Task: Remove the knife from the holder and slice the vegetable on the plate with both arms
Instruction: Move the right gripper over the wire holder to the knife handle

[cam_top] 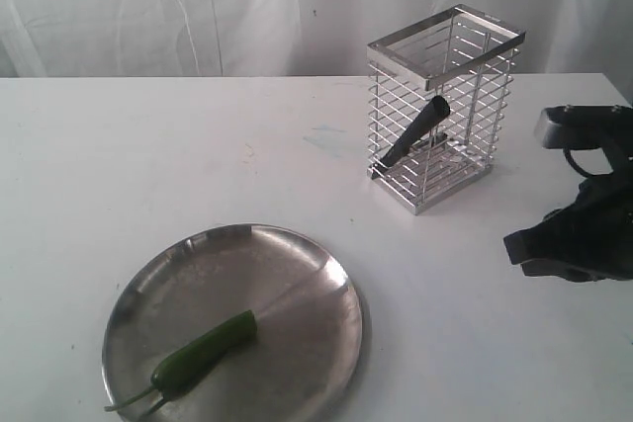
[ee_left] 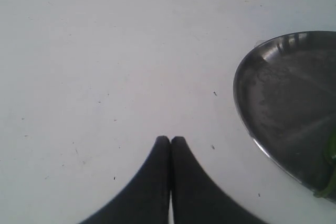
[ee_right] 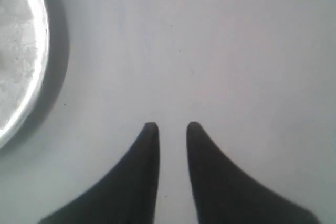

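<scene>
Right claw (ee_right: 172, 125), black and two-fingered, is hovering over the bare white table (cam_top: 148, 145) with its tips parted by a narrow gap and nothing between them. In the right wrist view, only a bright plate edge is showing at the upper left of the frame. The left claw (ee_left: 170, 139) is pressing its tips together on nothing, with that plate lying at the right of its view.

In the exterior view, the slim black-handled kitchen knife (cam_top: 415, 132) is leaning inside the tall chrome wire basket holder (cam_top: 399, 59) at the upper right of the frame. Its handle end is pointing up and right, and the bars are hiding the blade. The knife is probably light and stiff with a smooth handle, so the upper handle, reached through the open top, looks like the best place to grip. The basket may tip or drag if the blade snags.

The glossy green chili pepper (cam_top: 206, 348) is lying on the round, shiny stainless-steel plate (cam_top: 297, 284) at the lower left. It will likely roll and slip, so it needs pinning near the stem.
</scene>
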You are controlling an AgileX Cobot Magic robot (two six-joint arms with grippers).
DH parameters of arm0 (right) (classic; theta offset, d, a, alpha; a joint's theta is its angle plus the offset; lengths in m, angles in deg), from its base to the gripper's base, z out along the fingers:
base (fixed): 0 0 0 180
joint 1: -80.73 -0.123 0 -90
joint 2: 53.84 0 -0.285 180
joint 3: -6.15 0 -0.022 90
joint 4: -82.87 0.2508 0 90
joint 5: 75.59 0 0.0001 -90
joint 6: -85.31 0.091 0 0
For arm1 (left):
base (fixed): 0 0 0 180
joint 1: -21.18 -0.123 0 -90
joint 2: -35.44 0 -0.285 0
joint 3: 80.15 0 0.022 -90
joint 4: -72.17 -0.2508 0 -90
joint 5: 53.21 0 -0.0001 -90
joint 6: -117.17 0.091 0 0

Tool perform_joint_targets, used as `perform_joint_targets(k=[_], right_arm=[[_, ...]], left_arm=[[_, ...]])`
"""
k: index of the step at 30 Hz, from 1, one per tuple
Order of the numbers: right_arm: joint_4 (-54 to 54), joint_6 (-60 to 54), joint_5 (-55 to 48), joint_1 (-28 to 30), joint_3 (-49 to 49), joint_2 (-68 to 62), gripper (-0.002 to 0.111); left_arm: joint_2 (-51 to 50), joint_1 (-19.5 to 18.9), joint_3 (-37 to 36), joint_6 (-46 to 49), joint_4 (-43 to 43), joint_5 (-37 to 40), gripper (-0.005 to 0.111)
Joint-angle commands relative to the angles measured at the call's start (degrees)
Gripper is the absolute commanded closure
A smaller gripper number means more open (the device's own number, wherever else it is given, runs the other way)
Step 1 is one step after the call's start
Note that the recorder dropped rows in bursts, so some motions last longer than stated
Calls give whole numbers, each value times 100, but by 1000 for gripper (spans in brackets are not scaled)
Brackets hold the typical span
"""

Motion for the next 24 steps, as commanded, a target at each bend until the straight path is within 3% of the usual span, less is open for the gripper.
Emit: perform_joint_targets(k=[1,4,11,17,24], right_arm=[[394,-163,68,-10,-32,24,58],[636,-329,12,-10,-98,24,39],[1286,-394,-417,-10,-1003,24,45],[1349,-382,-556,-394,-2230,-232,46],[214,343,-282,-585,-3094,-1157,46]], left_arm=[[25,31,-19,11,56,-26,107],[25,31,-19,11,56,-26,107],[25,31,-19,11,56,-26,107],[25,31,-19,11,56,-26,107],[25,31,-19,11,56,-26,107]])
